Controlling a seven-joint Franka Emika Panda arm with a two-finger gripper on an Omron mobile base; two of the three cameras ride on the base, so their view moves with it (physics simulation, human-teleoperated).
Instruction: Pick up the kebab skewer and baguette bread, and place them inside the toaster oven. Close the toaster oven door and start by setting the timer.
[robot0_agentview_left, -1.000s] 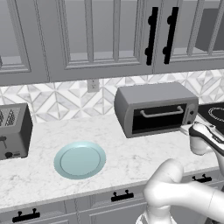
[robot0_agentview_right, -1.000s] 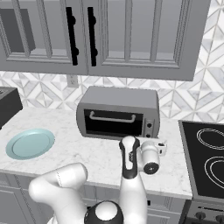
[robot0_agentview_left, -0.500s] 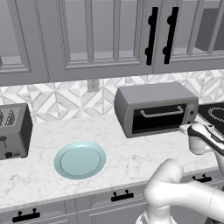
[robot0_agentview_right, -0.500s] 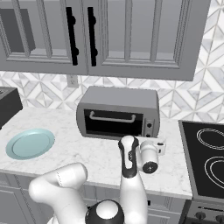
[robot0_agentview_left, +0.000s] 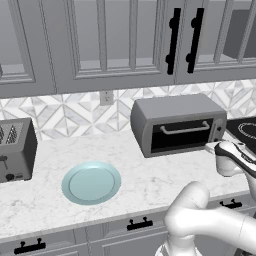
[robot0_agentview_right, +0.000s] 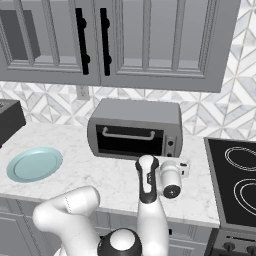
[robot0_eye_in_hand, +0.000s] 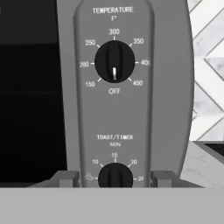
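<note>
Grey metal marks the toaster oven (robot0_agentview_left: 177, 125) in the left base view, standing on the marble surface (robot0_agentview_left: 150, 180) against the tiled wall, its toaster oven door (robot0_agentview_left: 182, 135) shut upright; a pale blue plate (robot0_agentview_left: 91, 182) lies bare to its left and a slot toaster (robot0_agentview_left: 15, 150) sits further left, while the white wrist reaches in at the oven's right end. From the right base view the gripper (robot0_agentview_right: 186, 168) points at the control panel beside the door, level with the lower knob. Looking along the hand, the timer knob (robot0_eye_in_hand: 115, 177) sits between the two fingertips (robot0_eye_in_hand: 65, 179), spread either side and apparently not yet pinching it, likely lined up for a turn; the temperature knob (robot0_eye_in_hand: 114, 62) above points at OFF. Skewer and bread are presumably inside.
</note>
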